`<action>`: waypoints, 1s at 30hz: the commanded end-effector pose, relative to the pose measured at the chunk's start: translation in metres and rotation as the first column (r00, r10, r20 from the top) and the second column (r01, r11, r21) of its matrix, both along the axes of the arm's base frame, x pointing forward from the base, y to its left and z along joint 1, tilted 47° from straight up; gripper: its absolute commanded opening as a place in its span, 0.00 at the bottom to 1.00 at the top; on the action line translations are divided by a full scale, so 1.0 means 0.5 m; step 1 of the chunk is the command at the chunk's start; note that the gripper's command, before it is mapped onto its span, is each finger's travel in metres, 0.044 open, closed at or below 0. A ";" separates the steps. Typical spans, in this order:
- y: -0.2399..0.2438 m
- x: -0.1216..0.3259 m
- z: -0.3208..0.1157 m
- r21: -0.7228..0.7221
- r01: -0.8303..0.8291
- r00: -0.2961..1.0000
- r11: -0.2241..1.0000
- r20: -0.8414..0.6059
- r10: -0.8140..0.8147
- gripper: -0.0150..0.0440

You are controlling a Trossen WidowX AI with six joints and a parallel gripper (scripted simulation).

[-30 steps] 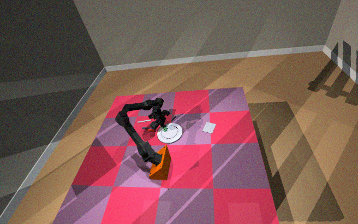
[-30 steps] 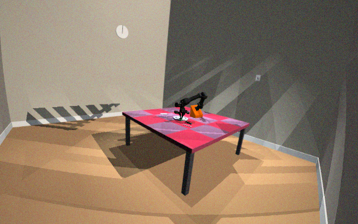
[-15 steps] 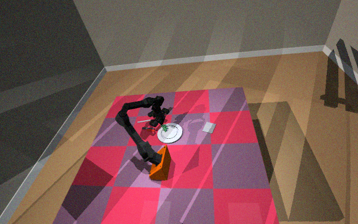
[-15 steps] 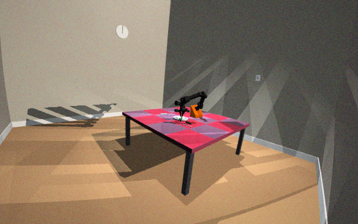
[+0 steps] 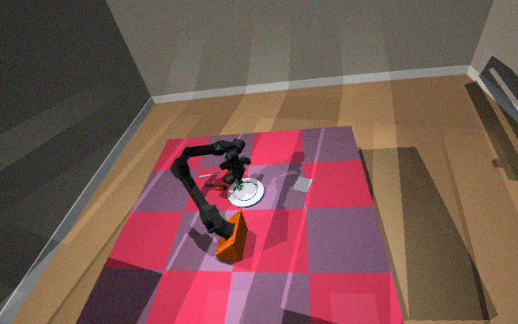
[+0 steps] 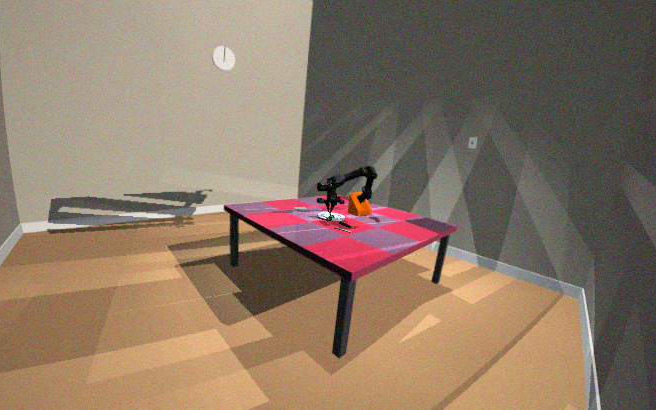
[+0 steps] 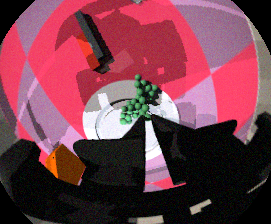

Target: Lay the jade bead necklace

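Note:
The jade bead necklace [image 5: 238, 186] [image 7: 144, 108] is a bunched cluster of green beads at the fingertips, over the edge of the board nearer the dark tool. In the wrist view some beads trail onto or just above the white surface; whether they touch it is unclear. The round bead board [image 5: 257, 190] [image 6: 340, 217] [image 7: 90, 120] is white with a thin dark ring. My gripper [image 5: 238, 182] [image 6: 330, 213] [image 7: 147, 117] points down over that edge, its tips closed on the beads. The fingers hide part of the board in the wrist view.
A black and orange-red tool [image 5: 215, 186] [image 6: 346, 224] [image 7: 93, 40] lies beside the board, with a thin white stick [image 5: 208, 175] [image 6: 342, 229] beyond it. A pale square [image 5: 302, 184] [image 6: 301, 208] lies on the board's other side. The orange block [image 5: 238, 237] [image 6: 358, 204] [image 7: 66, 165] stands at the arm's base.

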State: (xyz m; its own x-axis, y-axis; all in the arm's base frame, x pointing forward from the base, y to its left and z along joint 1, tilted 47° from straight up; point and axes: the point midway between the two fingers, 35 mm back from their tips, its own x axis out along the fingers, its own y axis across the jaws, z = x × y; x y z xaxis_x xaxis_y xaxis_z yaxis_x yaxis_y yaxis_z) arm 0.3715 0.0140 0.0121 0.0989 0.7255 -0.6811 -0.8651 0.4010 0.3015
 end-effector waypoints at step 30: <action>0.003 -0.018 -0.082 -0.001 0.002 1.000 1.000 -0.002 -0.002 0.25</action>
